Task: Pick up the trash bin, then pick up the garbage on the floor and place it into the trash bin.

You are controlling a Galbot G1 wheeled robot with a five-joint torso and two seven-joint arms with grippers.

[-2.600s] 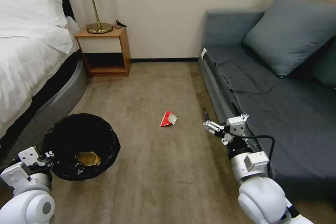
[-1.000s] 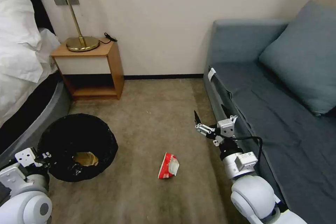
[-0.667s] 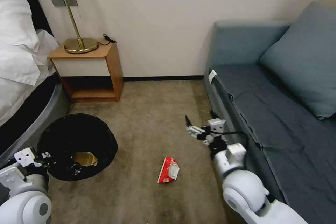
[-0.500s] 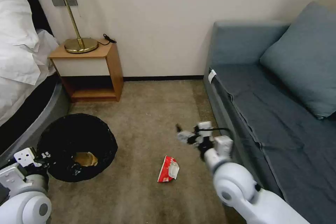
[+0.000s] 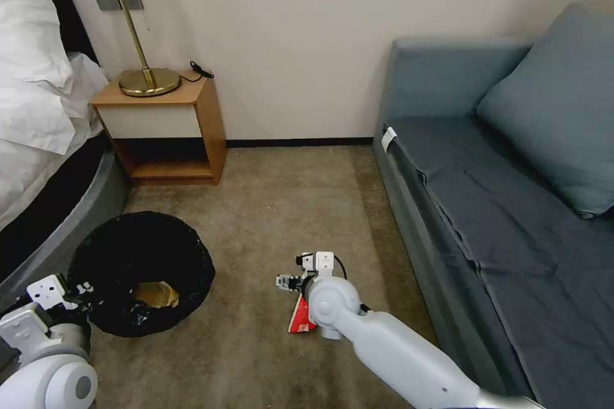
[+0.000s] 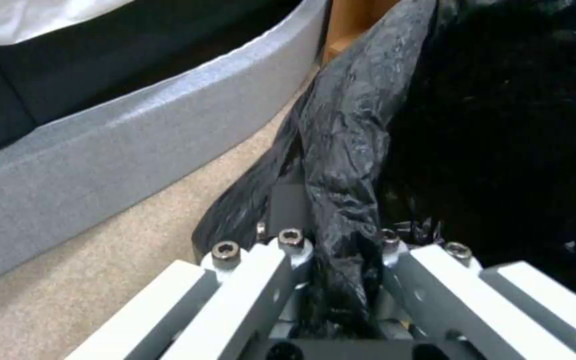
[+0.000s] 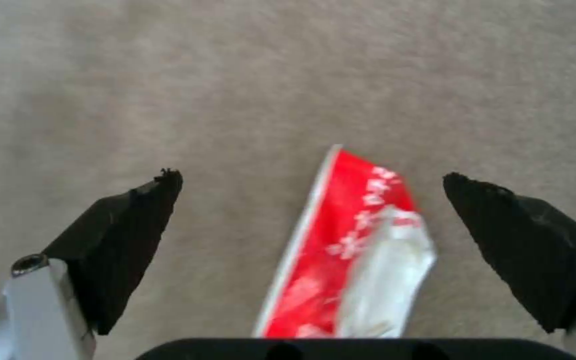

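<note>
Now, right gripper (image 7: pixel 311 182): swung down from beside sofa (image 5: pixel 499 204), fingers apart over red-and-white packet (image 7: pixel 348 250).
Left gripper (image 6: pixel 341 250): clamped on trash bin (image 5: pixel 141 268) liner, nine o'clock of packet.

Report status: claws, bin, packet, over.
Left claw shut on bin liner. Right claw open, low over packet, fingers either side, not touching. Tan scrap in bin. Carpet around packet bare.

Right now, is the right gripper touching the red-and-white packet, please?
Apart: the right wrist view shows the right gripper open, carpet between each fingertip and the red-and-white packet.
</note>
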